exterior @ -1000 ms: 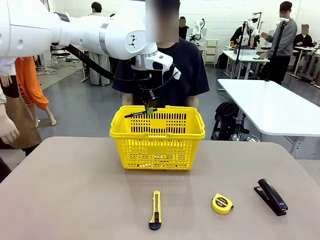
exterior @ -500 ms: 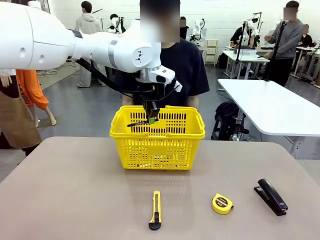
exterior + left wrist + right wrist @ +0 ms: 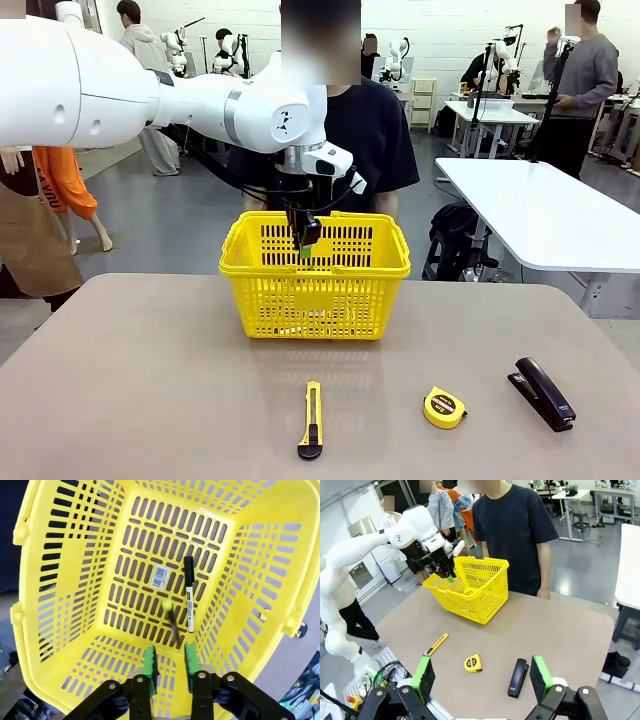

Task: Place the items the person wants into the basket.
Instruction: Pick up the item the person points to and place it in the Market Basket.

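My left gripper (image 3: 303, 243) hangs just inside the top of the yellow basket (image 3: 315, 290), in front of the person (image 3: 372, 140). In the left wrist view its green pads (image 3: 150, 662) stand a little apart with nothing between them. Just beyond them a blurred black pen (image 3: 173, 625) with a yellow tip is loose over the basket (image 3: 60, 580) floor. A white marker (image 3: 189, 597) with a black cap lies on that floor. The black stapler (image 3: 541, 393) lies at the table's front right. My right gripper (image 3: 481, 680) is open, above the table's near edge.
A yellow utility knife (image 3: 312, 420) and a round yellow tape measure (image 3: 443, 407) lie on the table in front of the basket. The person stands right behind the basket. A white table (image 3: 540, 215) stands at the back right.
My left gripper came down from above the rim into the basket's mouth. The pen that lay crosswise in its fingers has left them.
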Controlling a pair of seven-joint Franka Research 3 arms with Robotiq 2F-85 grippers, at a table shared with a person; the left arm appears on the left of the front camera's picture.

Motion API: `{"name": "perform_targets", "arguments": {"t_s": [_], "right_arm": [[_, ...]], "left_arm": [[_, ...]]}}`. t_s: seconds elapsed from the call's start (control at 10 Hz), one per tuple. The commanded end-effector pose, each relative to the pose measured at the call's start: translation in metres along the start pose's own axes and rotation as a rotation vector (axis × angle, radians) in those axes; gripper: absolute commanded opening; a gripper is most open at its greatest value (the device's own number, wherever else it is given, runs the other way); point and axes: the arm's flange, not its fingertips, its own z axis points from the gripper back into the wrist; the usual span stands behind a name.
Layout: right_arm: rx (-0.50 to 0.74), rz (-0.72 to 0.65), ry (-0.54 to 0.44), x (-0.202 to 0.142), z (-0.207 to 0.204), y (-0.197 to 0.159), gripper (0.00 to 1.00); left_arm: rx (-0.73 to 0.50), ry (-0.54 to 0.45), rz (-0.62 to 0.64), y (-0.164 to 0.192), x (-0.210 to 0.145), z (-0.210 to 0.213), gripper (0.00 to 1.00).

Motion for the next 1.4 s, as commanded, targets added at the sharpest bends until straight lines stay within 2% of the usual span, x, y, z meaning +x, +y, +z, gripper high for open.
{"name": "perform_targets", "arguments": {"t_s": [0.0,0.1,0.2,0.3,0.9,1.0,1.1,1.3], "right_arm": [[0.015,0.008,-0.017,0.001,-0.002,0.0,1.0],[0.015,0.008,-0.017,0.001,-0.002,0.0,1.0],[0.015,0.008,-0.017,0.001,-0.002,0.0,1.0],[0.015,0.008,-0.017,0.001,-0.002,0.0,1.0],[0.015,0.008,-0.017,0.001,-0.002,0.0,1.0],[0.015,0.008,-0.017,0.001,-0.002,0.0,1.0],[0.015,0.008,-0.017,0.001,-0.002,0.0,1.0],[0.015,0.008,-0.017,0.001,-0.002,0.0,1.0]], "left_arm": [[0.02,0.013,-0.029,0.002,0.002,0.004,1.0],[0.02,0.014,-0.033,0.003,0.001,0.005,1.0],[0.02,0.012,-0.034,0.003,0.001,0.005,0.93],[0.022,0.01,-0.034,0.001,0.0,0.005,1.0],[0.02,0.013,-0.033,0.002,0.0,0.007,1.0],[0.013,-0.024,-0.026,0.002,-0.006,0.013,1.0],[0.003,-0.047,-0.025,-0.006,-0.02,0.025,1.0],[-0.03,-0.094,-0.074,-0.038,-0.079,0.059,1.0]]}}
